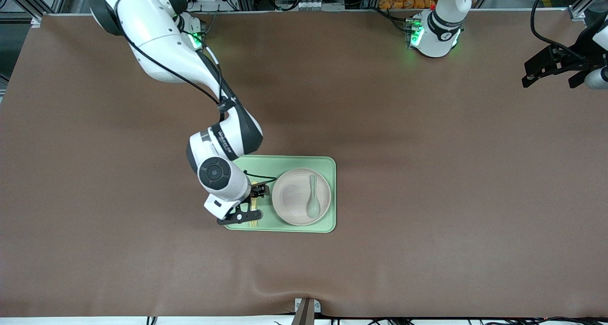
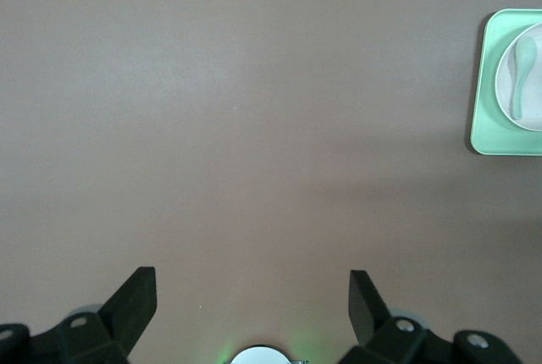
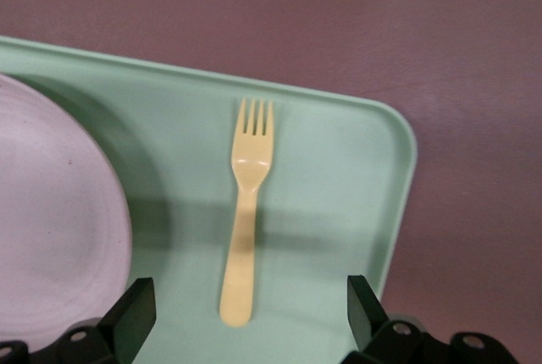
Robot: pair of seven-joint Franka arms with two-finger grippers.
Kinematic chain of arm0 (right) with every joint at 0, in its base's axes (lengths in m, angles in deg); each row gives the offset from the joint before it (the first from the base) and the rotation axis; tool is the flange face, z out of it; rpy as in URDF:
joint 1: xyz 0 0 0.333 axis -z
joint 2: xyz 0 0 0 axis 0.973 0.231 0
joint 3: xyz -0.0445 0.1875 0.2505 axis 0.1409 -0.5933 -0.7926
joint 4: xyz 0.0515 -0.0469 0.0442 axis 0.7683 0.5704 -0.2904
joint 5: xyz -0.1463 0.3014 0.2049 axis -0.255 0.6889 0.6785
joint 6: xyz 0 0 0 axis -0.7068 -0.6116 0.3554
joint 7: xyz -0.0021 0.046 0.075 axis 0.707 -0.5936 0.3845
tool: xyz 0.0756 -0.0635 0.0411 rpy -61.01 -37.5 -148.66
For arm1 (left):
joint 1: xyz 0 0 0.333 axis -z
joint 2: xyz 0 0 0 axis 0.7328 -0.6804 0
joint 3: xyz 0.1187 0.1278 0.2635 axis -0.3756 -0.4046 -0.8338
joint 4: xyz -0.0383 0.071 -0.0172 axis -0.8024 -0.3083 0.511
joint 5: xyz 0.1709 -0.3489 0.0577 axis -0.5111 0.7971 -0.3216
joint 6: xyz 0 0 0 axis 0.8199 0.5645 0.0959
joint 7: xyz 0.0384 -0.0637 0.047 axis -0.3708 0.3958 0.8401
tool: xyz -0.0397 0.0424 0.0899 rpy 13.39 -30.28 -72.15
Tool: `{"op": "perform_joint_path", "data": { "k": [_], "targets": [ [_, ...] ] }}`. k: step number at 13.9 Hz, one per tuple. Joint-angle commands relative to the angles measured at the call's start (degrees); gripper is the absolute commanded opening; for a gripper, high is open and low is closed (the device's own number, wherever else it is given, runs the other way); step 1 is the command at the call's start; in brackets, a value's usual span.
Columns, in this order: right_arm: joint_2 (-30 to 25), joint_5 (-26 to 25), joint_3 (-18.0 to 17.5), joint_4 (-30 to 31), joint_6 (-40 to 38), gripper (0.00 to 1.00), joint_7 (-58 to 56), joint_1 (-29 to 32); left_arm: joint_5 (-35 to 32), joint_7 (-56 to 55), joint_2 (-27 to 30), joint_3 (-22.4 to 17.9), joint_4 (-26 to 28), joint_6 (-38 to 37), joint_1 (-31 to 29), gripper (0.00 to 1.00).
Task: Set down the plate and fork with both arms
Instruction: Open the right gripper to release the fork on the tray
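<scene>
fork point(image 1: 253, 211) mostly hidden (under right arm)

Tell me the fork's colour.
Pale yellow; the fork shows best in the right wrist view, lying on the light-green tray.

I see a light-green tray point(image 1: 285, 163) lying on the brown table point(image 1: 427, 173), about midway along it and somewhat nearer the front camera. A grey-green spoon point(image 1: 313, 201) sits within the tray's bounds, toward the left arm's end of the tray, its bowl nearer the camera.
</scene>
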Motion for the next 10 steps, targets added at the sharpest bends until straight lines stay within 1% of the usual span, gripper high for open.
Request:
{"op": "perform_joint_path", "data": {
  "k": [1, 3, 6, 8, 10],
  "targets": [
    [-2.47, 0.63, -1.02, -2.73, -5.23, 1.00, -1.26, 3.12, -1.03, -0.61, 0.95, 0.22, 0.18, -0.58, 0.16, 1.00],
    [-4.13, 0.54, -1.28, -4.41, -8.57, 1.00, -1.61, 5.32, -1.03, -0.61, 0.95, 0.22, 0.18, -0.58, 0.16, 1.00],
    [-8.44, -0.16, -0.67, -4.33, -8.76, 1.00, -6.79, 6.90, -1.03, -0.53, 0.95, 0.22, 0.18, -0.58, 0.07, 1.00],
    [-11.77, -0.08, -0.75, -3.63, -9.02, 1.00, -7.15, 10.05, -0.94, -0.53, 1.12, 0.30, 0.35, -0.67, -0.01, 1.00],
    [-13.54, -0.34, -0.67, -3.36, -13.05, 1.00, -7.85, 11.91, -0.94, -0.44, 1.12, 0.22, 0.36, -0.67, -0.01, 1.00]
  ]
}}
